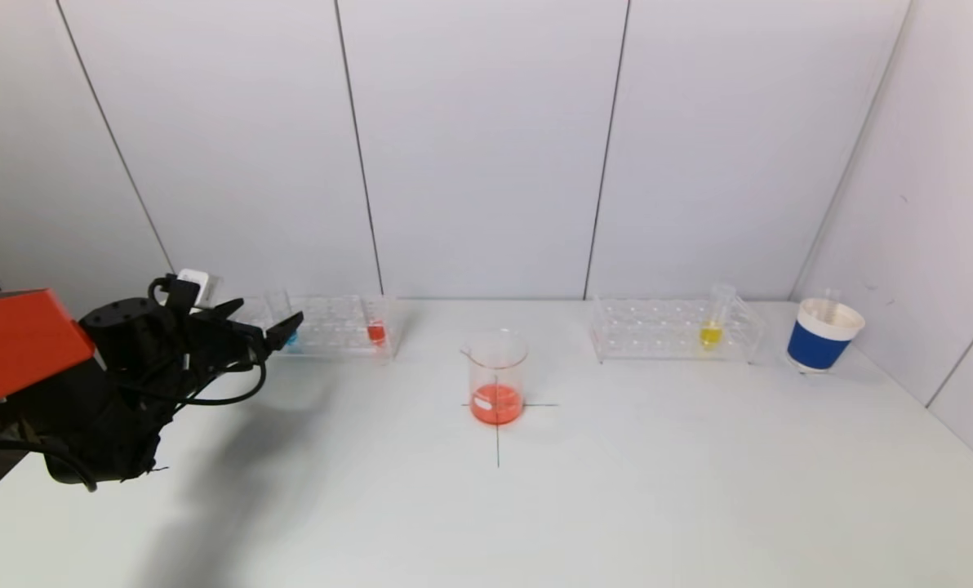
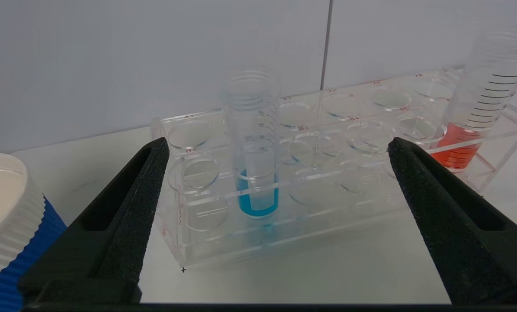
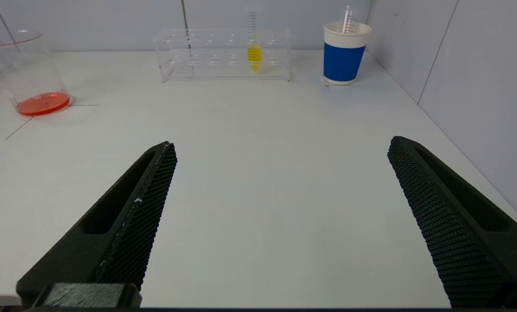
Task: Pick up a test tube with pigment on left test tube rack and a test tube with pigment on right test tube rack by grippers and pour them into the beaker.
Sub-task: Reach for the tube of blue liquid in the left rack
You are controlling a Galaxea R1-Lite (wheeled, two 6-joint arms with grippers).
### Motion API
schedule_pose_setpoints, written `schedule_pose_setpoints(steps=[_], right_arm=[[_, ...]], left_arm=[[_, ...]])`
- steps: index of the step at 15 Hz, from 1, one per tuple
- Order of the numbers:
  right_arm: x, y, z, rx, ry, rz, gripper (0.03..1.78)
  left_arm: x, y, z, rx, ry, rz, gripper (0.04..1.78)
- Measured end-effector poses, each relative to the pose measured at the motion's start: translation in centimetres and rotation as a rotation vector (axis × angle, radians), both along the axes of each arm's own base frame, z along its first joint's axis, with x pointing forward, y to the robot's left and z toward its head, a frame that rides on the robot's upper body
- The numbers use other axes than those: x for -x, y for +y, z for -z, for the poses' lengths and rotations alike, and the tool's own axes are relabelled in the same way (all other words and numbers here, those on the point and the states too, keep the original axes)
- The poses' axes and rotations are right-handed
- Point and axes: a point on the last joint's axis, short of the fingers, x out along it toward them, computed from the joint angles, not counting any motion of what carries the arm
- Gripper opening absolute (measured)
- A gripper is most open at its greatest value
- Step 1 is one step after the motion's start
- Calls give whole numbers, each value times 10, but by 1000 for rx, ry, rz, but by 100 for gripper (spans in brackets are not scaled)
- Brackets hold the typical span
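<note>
Black left tool point(image 2: 276, 147): mine, spread wide, holding nothing, hovering just in front of the left rack with the blue tube centred in the gap.
Right tool point(image 3: 282, 147): also mine, parted and empty, high over the bare tabletop point(image 3: 258, 173), well short of the right rack; it does not show in the head view.
Blue tube point(image 2: 255, 147): upright in a front-row hole of the left rack point(image 2: 328, 173), blue pigment in its lower part, untouched by my fingers point(image 2: 132, 208).
Red tube point(image 2: 479, 99): upright at the far end of the same rack, red liquid at its bottom.
Beaker point(image 1: 497, 377): on the cross mark mid-tabletop, between the two racks, a shallow layer of red-orange liquid inside.
Right rack point(image 1: 674, 328): against the back wall, carrying one yellow tube point(image 1: 713, 320) upright near its right end.
Blue paper cup point(image 1: 821, 335): just right of that rack; a second blue cup point(image 2: 7, 225) sits beside the left rack.
</note>
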Motion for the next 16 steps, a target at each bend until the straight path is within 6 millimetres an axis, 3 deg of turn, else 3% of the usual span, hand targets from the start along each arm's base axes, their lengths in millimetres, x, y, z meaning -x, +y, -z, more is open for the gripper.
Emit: schedule_pose_setpoints(steps=[16], right_arm=[[0, 0, 0, 0, 0, 0, 177]], left_arm=[[-23, 3, 2, -3, -14, -21, 176]])
